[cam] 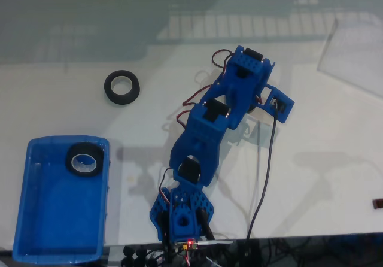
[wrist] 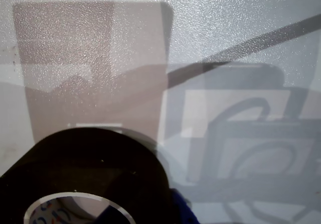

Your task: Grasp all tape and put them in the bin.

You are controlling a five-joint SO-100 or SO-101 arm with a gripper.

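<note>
I found one tape (cam: 83,158) in the bin's (cam: 42,219) far corner, one (cam: 122,87) loose on the surface (cam: 323,177). My hand's (cam: 254,106) grip: on a tape roll.

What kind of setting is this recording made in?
Probably a hobby or lab tabletop rig: a glossy white table, a blue 3D-printed-looking robot arm with exposed wires and a lit circuit board at its base, plus a bright-blue plastic tray and black tape rolls as practice props.
</note>
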